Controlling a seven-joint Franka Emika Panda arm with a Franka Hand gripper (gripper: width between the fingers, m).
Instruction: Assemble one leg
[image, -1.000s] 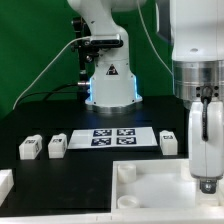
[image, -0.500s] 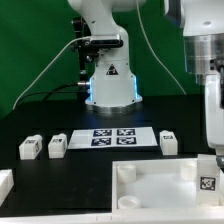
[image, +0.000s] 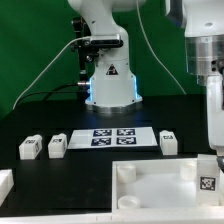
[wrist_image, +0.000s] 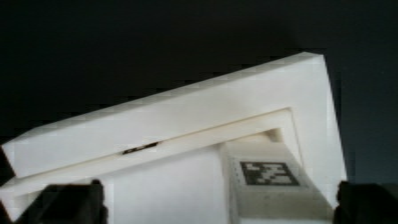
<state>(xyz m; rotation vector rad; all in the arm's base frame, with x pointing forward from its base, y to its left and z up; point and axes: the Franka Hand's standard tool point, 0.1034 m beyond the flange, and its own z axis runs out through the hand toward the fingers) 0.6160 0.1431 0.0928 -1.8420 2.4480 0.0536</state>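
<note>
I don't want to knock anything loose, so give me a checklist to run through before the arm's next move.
1. End effector open, fingers wide apart: ok.
2. Small white block leg with a square marker upright at the corner of the large white square tray-like piece: ok.
3. That leg fully seated in its socket: cannot tell.
4. Fingers clear of that leg, by the wrist view: ok.
5. Nearest spare white leg, beside the marker board, apart from the arm: ok.

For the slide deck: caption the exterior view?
One leg stands in the tray's corner; three more wait beside the marker board.
</note>
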